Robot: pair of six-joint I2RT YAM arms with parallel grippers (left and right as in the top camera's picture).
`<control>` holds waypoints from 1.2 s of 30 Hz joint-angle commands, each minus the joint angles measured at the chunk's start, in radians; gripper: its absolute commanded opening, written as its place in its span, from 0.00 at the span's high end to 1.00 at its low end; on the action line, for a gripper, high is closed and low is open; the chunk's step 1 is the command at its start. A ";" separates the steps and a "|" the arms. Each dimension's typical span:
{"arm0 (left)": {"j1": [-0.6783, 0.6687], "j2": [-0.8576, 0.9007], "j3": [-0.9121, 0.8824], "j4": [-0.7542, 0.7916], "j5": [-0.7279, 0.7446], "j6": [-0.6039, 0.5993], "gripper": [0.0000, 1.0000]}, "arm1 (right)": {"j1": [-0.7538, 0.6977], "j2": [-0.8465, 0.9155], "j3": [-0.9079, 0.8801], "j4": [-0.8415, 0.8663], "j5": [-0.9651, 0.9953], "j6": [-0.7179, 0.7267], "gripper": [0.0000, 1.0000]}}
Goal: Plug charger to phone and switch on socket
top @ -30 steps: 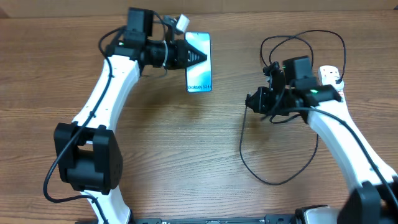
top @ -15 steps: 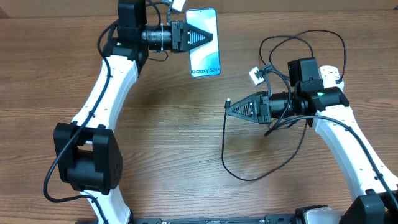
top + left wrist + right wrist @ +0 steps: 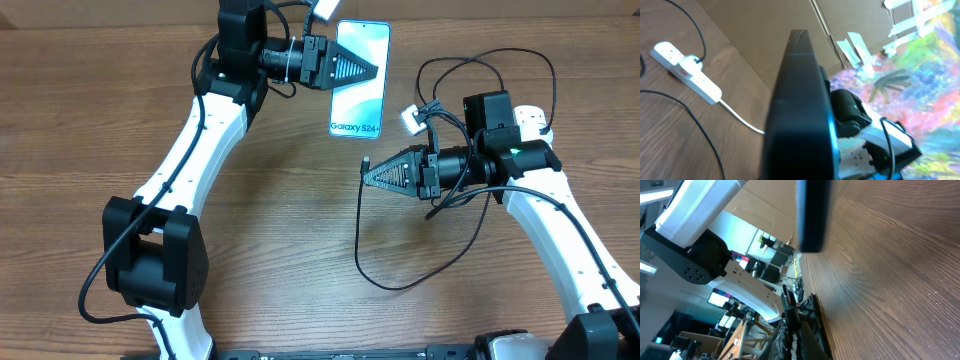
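While a brown wooden table [image 3: 250, 250] spreads below, a white rectangular power strip [image 3: 532, 118] lies well right of the slim phone with a blue-teal screen [image 3: 360, 105]. The left gripper [image 3: 374, 72] clenches this phone, raised off the table. Just below the phone, the right gripper [image 3: 367, 178] pinches the thin black charger cable [image 3: 359, 225] near its plug tip [image 3: 367, 161].

White arm links [image 3: 190, 150], black joints [image 3: 150, 265], black tapered fingers [image 3: 352, 70]
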 commanded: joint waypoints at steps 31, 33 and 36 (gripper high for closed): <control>-0.047 -0.038 0.011 -0.232 -0.090 0.211 0.96 | -0.005 -0.004 0.003 0.033 0.128 0.167 0.96; -0.049 -0.038 0.011 -0.233 -0.087 0.211 0.96 | -0.005 -0.004 0.003 0.033 0.128 0.169 0.96; -0.056 -0.038 0.011 -0.259 -0.087 0.230 0.96 | -0.005 -0.004 0.003 0.034 0.128 0.169 0.96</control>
